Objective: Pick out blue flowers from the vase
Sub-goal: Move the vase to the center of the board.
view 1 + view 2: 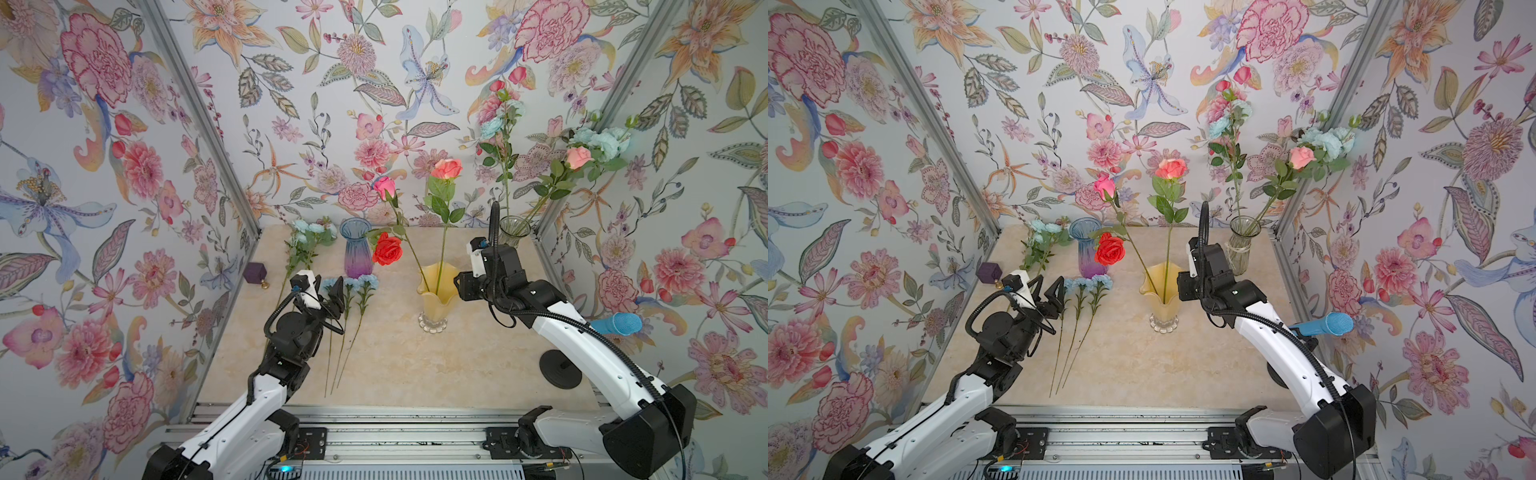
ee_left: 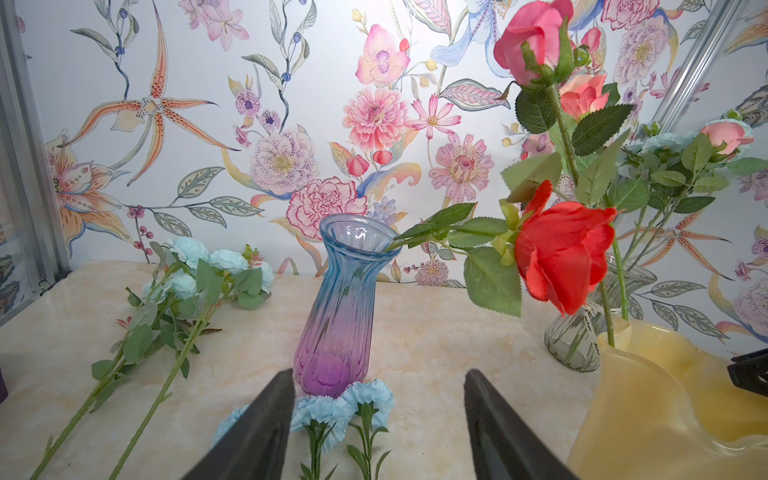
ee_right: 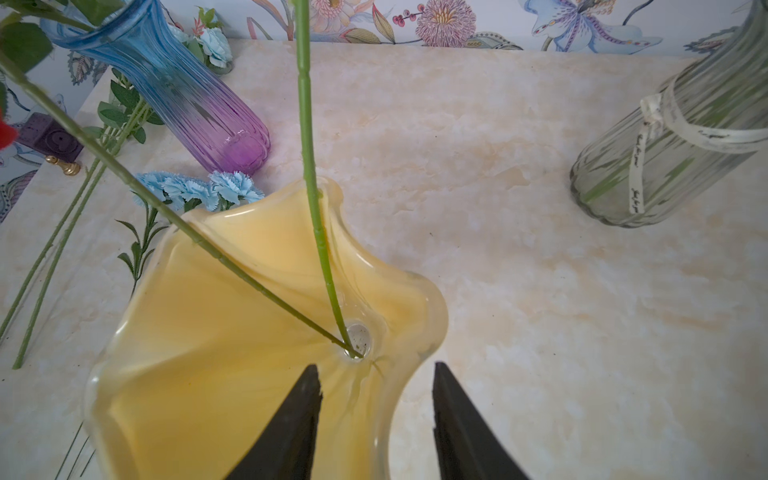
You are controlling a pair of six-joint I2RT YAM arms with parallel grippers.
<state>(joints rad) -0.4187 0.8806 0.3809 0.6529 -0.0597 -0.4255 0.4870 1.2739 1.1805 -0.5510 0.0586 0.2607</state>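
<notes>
The front of the tabletop (image 1: 415, 374) right of centre lies bare, open for passage between the arms. Across the back stand a blue-purple vase (image 1: 356, 253) and a clear vase (image 1: 515, 232), with a yellow vase in the middle. Rose stems (image 3: 306, 124) lean out of the yellow one across the gap toward the blue-purple one. Blue flowers (image 2: 322, 411) lie flat just ahead of the left pincer (image 1: 1048, 291). A black stand base (image 1: 560, 368) sits at the right edge.

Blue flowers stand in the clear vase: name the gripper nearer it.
Right. The right gripper sits at the rim of the yellow vase, near the clear vase; the left gripper hovers over blue flowers by the purple vase.
</notes>
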